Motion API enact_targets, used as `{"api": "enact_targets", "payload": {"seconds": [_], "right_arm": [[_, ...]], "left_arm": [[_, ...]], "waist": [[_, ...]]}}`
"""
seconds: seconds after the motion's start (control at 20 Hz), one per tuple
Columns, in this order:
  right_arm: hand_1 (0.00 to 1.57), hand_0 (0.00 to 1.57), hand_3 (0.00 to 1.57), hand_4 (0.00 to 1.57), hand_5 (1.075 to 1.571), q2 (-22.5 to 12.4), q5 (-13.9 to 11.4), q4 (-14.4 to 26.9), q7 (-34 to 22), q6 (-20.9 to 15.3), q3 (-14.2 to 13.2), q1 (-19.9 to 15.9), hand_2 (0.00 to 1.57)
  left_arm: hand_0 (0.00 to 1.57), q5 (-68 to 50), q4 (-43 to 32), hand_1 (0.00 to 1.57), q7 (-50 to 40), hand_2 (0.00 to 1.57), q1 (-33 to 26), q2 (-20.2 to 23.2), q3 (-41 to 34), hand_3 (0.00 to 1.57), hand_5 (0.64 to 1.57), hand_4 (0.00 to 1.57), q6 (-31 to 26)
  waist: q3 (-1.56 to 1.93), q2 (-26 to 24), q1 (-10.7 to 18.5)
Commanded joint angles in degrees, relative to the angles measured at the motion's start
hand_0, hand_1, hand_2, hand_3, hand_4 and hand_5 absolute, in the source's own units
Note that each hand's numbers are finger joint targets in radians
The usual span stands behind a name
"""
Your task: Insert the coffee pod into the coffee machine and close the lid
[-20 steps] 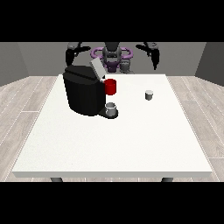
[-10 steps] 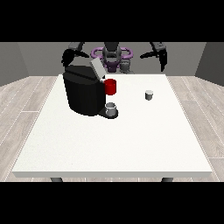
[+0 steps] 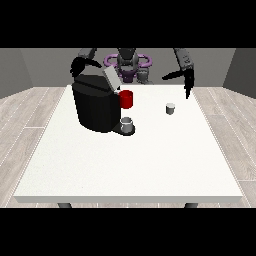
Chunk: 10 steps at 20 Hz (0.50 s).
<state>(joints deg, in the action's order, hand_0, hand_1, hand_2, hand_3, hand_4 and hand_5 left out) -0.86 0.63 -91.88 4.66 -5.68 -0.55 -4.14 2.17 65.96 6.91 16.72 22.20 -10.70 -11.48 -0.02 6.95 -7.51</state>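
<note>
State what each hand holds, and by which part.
Nothing is held. The pod stands alone on the table; the hand at the view's right hangs open above it.

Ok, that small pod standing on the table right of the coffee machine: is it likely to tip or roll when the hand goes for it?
The coffee pod stands upright on the white table, looks short and squat, so a sideways nudge would probably slide it rather than tip it. If knocked over, its round body could roll. It looks small beside the hand at the view's right, so probably light and easily shifted.

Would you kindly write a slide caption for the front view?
Robot behind white table: coffee machine with lid raised, small coffee pod beside it, hand at the view's right above the pod.
</note>
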Motion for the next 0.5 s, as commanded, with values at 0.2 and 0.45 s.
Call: {"api": "enact_targets", "payload": {"seconds": [0.2, 0.45], "right_arm": [[0.00, 0.00, 0.00, 0.34, 1.571, 0.75, -1.50, -1.59, -4.56, -1.66, 2.18, -3.59, 0.00], [0.00, 0.00, 0.00, 0.40, 1.571, 0.61, -1.48, 4.46, -1.30, -2.57, 1.10, -4.35, 0.00]], "left_arm": [[0.00, 2.22, -14.16, 0.00, -0.05, 0.00, 8.49, 4.42, -2.69, 0.00, 1.571, 0.00, -1.10], [0.00, 7.67, -16.04, 0.00, 2.07, 0.00, 10.06, 3.67, 1.02, 0.00, 1.571, 0.00, 0.61]], "waist": [[-0.02, 3.34, -1.83], [0.01, 4.06, 0.04]]}}
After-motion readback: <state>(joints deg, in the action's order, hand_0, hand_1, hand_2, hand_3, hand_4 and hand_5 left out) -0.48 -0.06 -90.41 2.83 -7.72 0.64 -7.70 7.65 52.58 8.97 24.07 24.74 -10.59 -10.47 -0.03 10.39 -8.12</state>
